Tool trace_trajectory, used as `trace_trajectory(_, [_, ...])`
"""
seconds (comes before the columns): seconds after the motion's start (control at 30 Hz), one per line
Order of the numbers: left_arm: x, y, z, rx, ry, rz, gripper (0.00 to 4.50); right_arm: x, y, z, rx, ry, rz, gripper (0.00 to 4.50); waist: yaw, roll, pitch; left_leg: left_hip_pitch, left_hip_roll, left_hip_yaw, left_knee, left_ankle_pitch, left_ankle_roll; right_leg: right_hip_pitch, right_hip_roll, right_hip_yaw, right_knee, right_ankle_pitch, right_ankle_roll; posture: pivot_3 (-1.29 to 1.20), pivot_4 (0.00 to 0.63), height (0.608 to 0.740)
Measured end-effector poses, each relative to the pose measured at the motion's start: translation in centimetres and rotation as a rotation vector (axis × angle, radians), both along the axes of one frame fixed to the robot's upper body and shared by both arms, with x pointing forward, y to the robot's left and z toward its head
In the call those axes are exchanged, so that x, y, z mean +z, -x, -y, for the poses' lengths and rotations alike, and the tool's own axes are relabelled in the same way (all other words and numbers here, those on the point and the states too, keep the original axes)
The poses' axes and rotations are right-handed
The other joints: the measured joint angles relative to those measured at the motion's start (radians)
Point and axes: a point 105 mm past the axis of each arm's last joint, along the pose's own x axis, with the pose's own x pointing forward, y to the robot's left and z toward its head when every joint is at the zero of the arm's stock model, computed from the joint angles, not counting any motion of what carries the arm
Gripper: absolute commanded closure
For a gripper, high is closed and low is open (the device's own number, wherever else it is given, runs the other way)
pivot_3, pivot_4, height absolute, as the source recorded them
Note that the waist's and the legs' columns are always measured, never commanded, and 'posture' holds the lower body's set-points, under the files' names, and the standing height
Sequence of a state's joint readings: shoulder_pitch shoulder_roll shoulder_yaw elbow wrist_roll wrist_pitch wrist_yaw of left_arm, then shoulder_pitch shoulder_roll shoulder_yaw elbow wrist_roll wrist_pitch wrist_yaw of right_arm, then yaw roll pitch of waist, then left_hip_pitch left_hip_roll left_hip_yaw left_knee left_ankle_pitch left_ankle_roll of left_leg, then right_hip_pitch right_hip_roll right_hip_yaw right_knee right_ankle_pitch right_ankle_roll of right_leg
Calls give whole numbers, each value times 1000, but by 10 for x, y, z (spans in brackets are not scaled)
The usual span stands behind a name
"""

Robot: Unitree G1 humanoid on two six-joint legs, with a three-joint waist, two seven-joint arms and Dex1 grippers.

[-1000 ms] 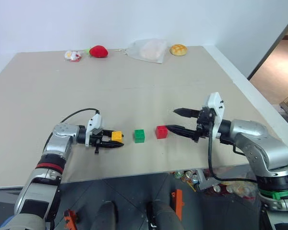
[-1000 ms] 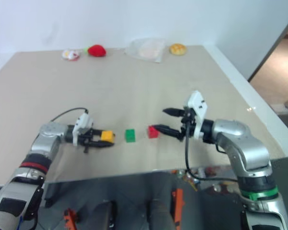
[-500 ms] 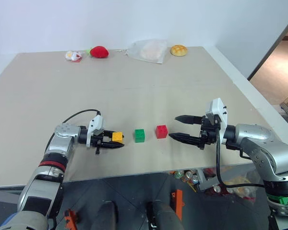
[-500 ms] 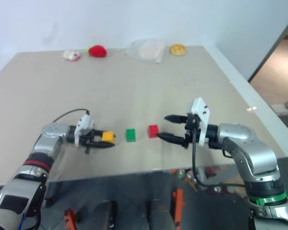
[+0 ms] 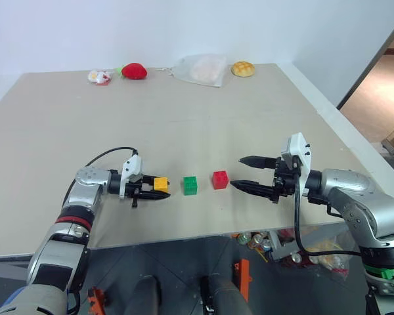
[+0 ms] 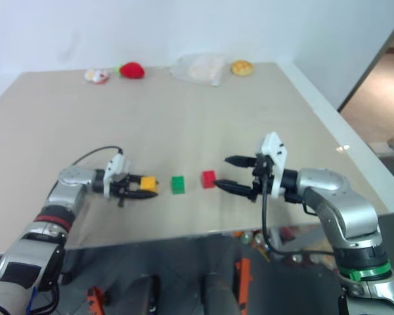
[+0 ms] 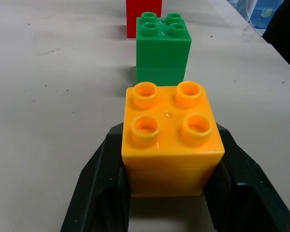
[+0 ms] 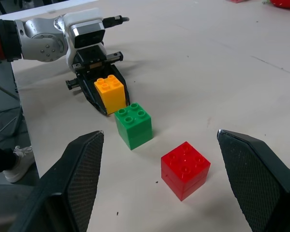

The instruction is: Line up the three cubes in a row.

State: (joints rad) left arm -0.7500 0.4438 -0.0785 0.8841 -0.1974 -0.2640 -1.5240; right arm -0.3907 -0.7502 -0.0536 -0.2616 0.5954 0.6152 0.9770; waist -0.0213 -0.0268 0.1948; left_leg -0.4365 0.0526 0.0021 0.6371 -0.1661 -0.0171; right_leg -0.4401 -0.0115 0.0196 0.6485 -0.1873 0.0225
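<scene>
Yellow cube [image 5: 160,184] sits pinched in my left gripper [image 5: 152,191] on the table [image 5: 203,118], just beside the green cube [image 5: 190,185] — then the red cube [image 5: 220,179]. Right gripper [image 5: 248,173] hangs wide and empty (near red). Row looks nearly finished — I only need to let go.

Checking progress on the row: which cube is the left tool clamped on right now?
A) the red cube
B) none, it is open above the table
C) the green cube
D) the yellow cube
D: the left tool has a black finger on each side of the yellow cube, while the green cube and red cube sit free on the table.
</scene>
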Motion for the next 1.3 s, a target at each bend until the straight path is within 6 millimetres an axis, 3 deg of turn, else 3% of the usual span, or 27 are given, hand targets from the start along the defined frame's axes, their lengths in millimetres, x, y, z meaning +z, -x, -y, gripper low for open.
trace_trajectory(0.13, [0,1,0,-6,-1,0,3140,0,0,0,0,0,0,613,0,0,0,0,0,0,0,0,0,0,0,0,0,0,0,0,150,740])
trace_trajectory(0.17, [0,1,0,-7,-3,-1,2094,0,0,0,0,0,0,613,0,0,0,0,0,0,0,0,0,0,0,0,0,0,0,0,150,740])
trace_trajectory(0.33, [0,1,-3,-9,-15,9,343,0,0,0,0,0,1,613,0,0,0,0,0,0,0,0,0,0,0,0,0,0,0,0,150,740])
trace_trajectory(0.37, [0,1,-3,-8,-18,10,164,0,0,0,0,0,2,613,0,0,0,0,0,0,0,0,0,0,0,0,0,0,0,0,150,740])
trace_trajectory(0.6, [-1,3,-22,22,-61,38,164,2,-1,-1,2,1,8,613,-1,0,0,0,0,0,0,0,0,0,0,0,0,0,0,0,150,740])
trace_trajectory(0.8, [1,19,-60,62,-102,-1,164,4,-1,3,0,14,10,613,-3,0,0,0,2,1,-1,0,0,-1,0,0,0,0,-1,0,150,740])
trace_trajectory(0.93, [6,25,-89,205,-93,-61,164,7,-1,11,-16,22,17,613,-2,0,0,0,3,1,-1,0,0,-1,1,-1,0,-1,-2,0,150,740])
trace_trajectory(1.0, [9,21,-105,357,-86,-90,164,-3,3,19,-34,42,-18,613,3,0,0,0,3,1,-1,0,0,0,0,-2,0,-2,-2,0,150,740])
trace_trajectory(1.17, [18,22,-112,518,-28,-181,164,-34,11,43,-94,74,-127,613,3,0,0,-1,3,4,-1,0,-1,-1,-3,-2,-1,-2,-1,0,150,740])
trace_trajectory(1.3, [44,23,-103,541,54,-178,164,-34,8,56,-141,79,-125,613,0,0,0,1,3,4,-1,0,-1,-1,-3,-2,-1,-2,-1,0,150,740])
